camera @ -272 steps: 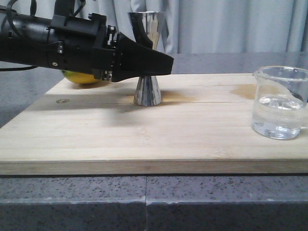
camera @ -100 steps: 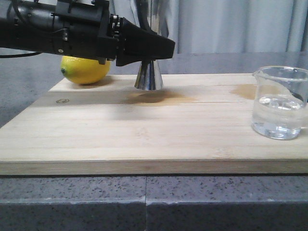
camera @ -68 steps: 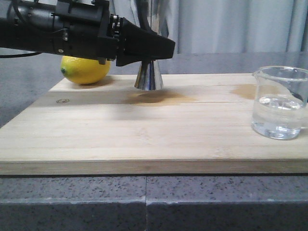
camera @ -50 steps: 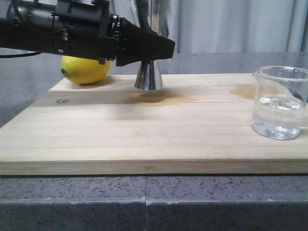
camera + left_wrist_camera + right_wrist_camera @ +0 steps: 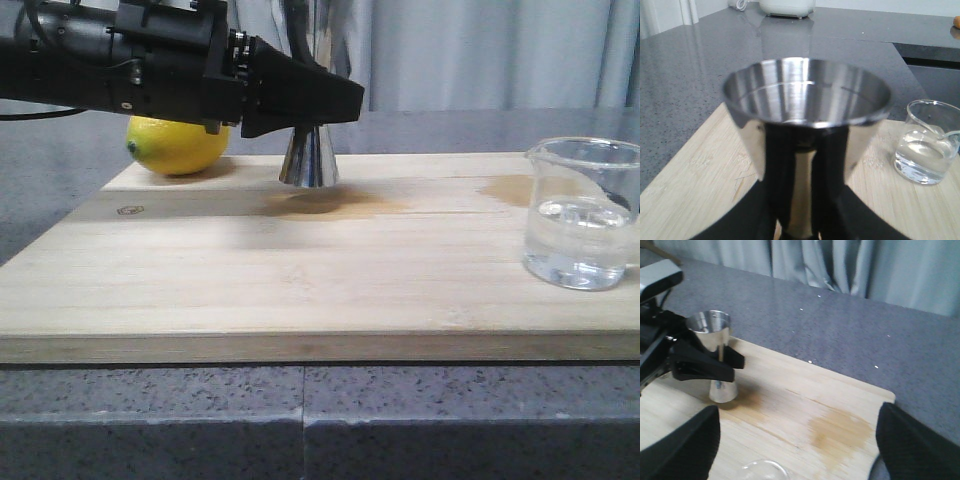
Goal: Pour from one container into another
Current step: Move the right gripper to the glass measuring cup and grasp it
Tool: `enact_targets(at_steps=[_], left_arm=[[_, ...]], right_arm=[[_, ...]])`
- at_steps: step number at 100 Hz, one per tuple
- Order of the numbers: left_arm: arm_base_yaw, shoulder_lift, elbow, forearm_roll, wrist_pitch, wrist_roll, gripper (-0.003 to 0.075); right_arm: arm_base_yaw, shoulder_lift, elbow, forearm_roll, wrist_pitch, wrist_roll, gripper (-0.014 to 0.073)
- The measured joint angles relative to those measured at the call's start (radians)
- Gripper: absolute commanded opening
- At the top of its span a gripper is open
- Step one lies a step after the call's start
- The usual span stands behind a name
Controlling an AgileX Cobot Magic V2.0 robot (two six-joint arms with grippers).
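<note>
My left gripper [image 5: 325, 103] is shut on the narrow waist of the steel jigger [image 5: 308, 160] and holds it upright just above the board. Seen from the left wrist, the black fingers [image 5: 780, 180] clamp the stem under the jigger's empty top cup [image 5: 806, 92]. At the board's right end stands the glass beaker [image 5: 582, 215], partly filled with clear water, also seen from the left wrist [image 5: 926, 142]. My right gripper [image 5: 800, 450] hangs wide open above the beaker's rim [image 5: 765, 469], holding nothing.
A lemon [image 5: 178, 145] lies at the back left of the wooden board [image 5: 300, 290], behind the left arm. Two brownish damp stains mark the board [image 5: 837, 427]. Grey stone counter surrounds the board, with curtains behind.
Since 2.7 s ago the left gripper has lifted the jigger off the board, uncovering the lemon. Over the last second only the right gripper has moved.
</note>
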Motion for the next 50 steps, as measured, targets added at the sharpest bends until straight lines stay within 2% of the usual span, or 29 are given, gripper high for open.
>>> enact_targets(at_steps=[13,50], left_arm=[[0.000,0.000,0.000,0.000,0.000,0.000,0.0062],[0.000,0.000,0.000,0.000,0.000,0.000,0.0062]], right_arm=[[0.054,0.000,0.083,-0.057,-0.129,0.022,0.0575],[0.061,0.000,0.366,-0.089,-0.556,0.028,0.0575]])
